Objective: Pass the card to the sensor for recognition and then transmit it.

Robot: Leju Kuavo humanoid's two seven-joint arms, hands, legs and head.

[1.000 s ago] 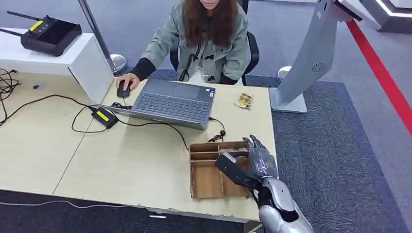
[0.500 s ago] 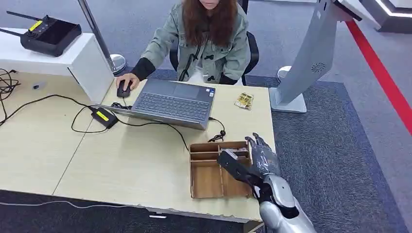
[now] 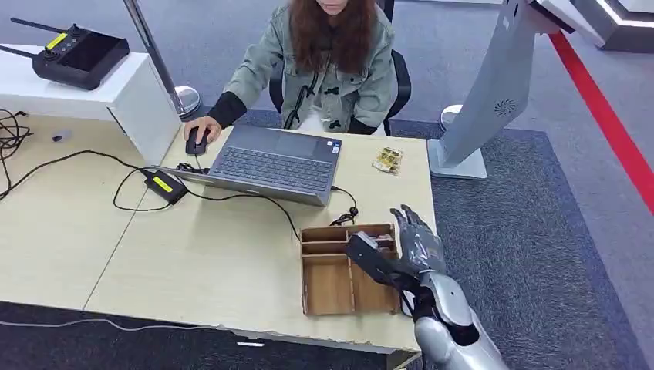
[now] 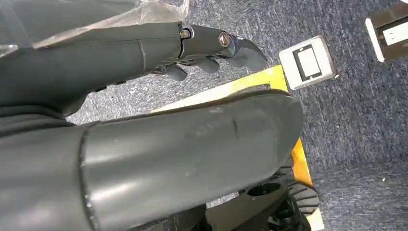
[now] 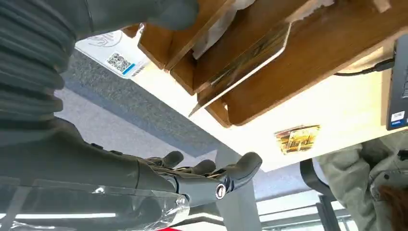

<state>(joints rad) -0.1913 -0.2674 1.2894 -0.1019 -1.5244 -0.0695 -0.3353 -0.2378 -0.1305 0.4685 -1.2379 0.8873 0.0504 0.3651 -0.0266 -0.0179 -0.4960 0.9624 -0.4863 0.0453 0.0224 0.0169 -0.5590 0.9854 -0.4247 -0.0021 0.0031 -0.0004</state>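
A light wooden worktop (image 3: pixel 216 270) spans the head view, standing on grey-blue carpet (image 3: pixel 532 254). A person (image 3: pixel 324 62) in a grey-green jacket sits at its far edge, one hand on a dark mouse (image 3: pixel 196 142). Beyond the far right corner of the worktop rises a slanted grey kiosk stand (image 3: pixel 493 92) on a white base. On the raised white shelf (image 3: pixel 92 92) at far left lies a black controller (image 3: pixel 77 54) with antennas. A grey laptop (image 3: pixel 274 163) lies open before the person; a black power adapter (image 3: pixel 165 186) with a yellow label and its cable lie just beside it.

Near the right front corner of the worktop sits a shallow wooden tray (image 3: pixel 328 289) divided into compartments. In the right wrist view the card (image 5: pixel 245 65) leans tilted on edge in one of the tray's compartments, against a divider. A small gold-patterned packet (image 3: pixel 387 159) lies well apart from the tray, near the worktop's far edge.

The right hand (image 3: pixel 397 250) hovers just off the right edge of the tray, thumb spread from loosely extended fingers (image 5: pixel 207 168), holding nothing. The left hand (image 4: pixel 211 53) hangs above the carpet, fingers slightly curled and apart, holding nothing.
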